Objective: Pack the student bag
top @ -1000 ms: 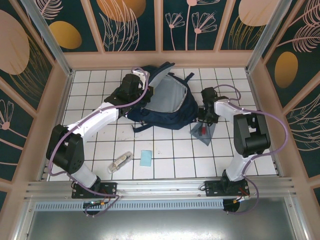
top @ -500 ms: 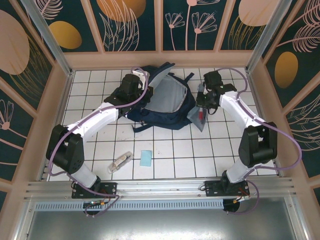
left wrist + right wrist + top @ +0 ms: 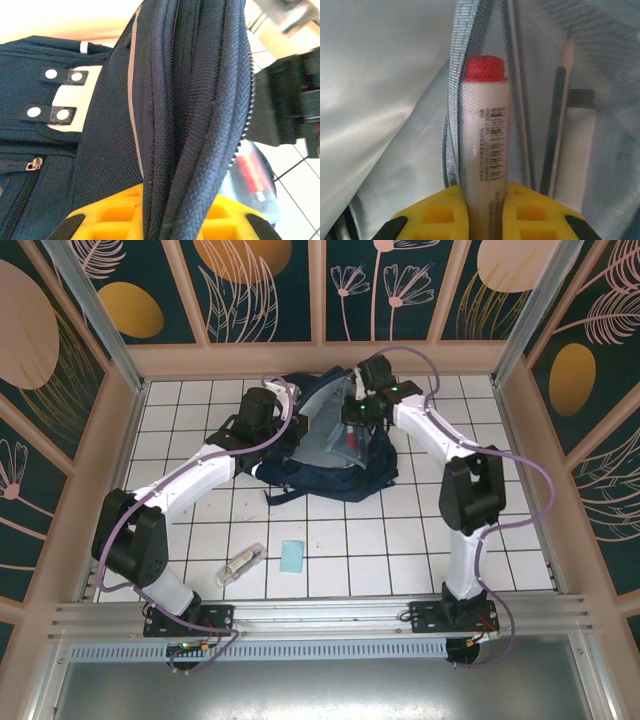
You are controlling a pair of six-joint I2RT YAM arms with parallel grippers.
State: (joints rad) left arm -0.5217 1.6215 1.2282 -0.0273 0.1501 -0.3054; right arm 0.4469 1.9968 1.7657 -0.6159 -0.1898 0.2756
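The student bag (image 3: 335, 478) lies at the upper centre of the top view, close to the back wall. The left gripper (image 3: 292, 435) is clenched on the bag's zipped rim (image 3: 200, 125), holding the mouth up. The right gripper (image 3: 352, 428), above the opening, grasps a mesh pouch (image 3: 545, 90) around a red-capped tube (image 3: 485, 140). Bare table (image 3: 390, 540) tiles spread across the lower frame, apart from a blue card (image 3: 292, 556) and a small clear packet.
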